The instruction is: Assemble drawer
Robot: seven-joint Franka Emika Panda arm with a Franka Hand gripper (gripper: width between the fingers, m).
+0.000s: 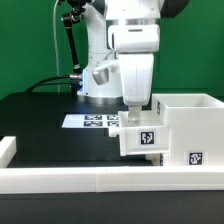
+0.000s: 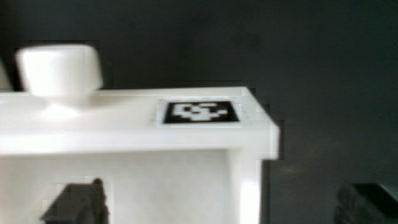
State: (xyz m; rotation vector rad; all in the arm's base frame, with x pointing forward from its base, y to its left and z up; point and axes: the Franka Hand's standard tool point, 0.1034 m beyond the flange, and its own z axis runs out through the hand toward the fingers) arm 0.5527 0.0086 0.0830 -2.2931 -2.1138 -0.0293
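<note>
One low white drawer tray (image 1: 141,136) with a black-and-white tag sticks out above the black table, from the side of the tall white casing (image 1: 186,120) that faces the exterior view's left. My gripper (image 1: 133,108) hangs straight down over the tray's top edge. In the wrist view the tray (image 2: 134,150) shows its round knob (image 2: 59,72) and its tag (image 2: 201,111). My gripper (image 2: 224,205) is open. One fingertip (image 2: 75,202) lies over the tray and the other over bare table, beyond the tray's outer wall. A second tray shows below the first.
The marker board (image 1: 93,121) lies flat behind the tray. The low white rim wall (image 1: 90,181) runs along the front and turns up at the exterior view's left (image 1: 7,150). The robot base and cables stand at the back.
</note>
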